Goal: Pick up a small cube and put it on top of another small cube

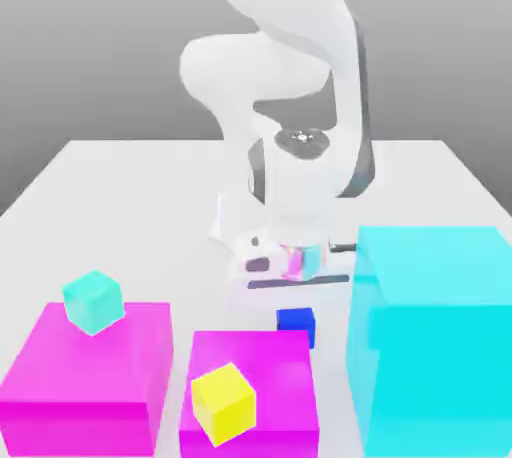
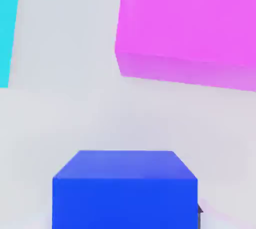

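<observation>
Exterior view | small dark blue cube [image 1: 296, 323] half hidden behind magenta block [image 1: 250, 386]

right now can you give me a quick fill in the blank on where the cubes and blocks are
1. The small teal cube sits on a ____ block.
2. The small yellow cube rests on the magenta block nearer the ____ block.
3. The small dark blue cube sits on the ____, below the gripper.

Missing words: magenta; cyan; table
</observation>
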